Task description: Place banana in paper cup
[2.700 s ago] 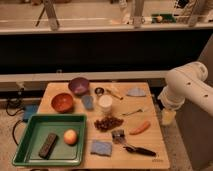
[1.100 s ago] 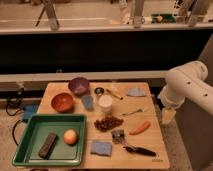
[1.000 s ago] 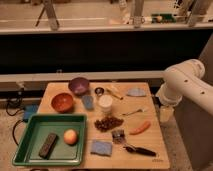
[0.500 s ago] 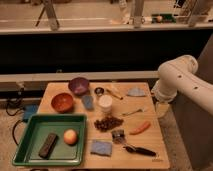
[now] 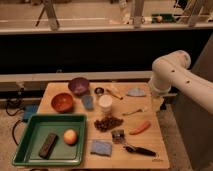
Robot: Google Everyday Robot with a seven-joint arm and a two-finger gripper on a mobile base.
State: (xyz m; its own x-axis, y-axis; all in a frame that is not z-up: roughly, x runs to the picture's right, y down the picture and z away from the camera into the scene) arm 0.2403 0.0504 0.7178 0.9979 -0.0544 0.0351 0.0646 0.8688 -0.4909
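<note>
The banana (image 5: pixel 114 92) is a small pale yellow piece lying on the wooden table (image 5: pixel 150 160) near the back, just right of a tiny dark metal cup (image 5: pixel 99 91). The white paper cup (image 5: pixel 105 104) stands upright near the table's middle, just in front of and left of the banana. My white arm (image 5: pixel 172 70) comes in from the right. The gripper (image 5: pixel 158 104) hangs at the table's right edge, well right of the banana and the cup, and holds nothing that I can see.
A purple bowl (image 5: pixel 78 85) and an orange bowl (image 5: pixel 62 101) stand at the back left. A green tray (image 5: pixel 30 150) at the front left holds an apple (image 5: pixel 70 136) and a dark block (image 5: pixel 48 145). An orange carrot-like piece (image 5: pixel 139 128), a brown cluster (image 5: pixel 108 123), a blue sponge (image 5: pixel 101 147) and a black tool (image 5: pixel 136 149) lie in front.
My arm has swung left and slightly up, bringing the gripper from beyond the right side to the table's right edge. The things on the table have not moved.
</note>
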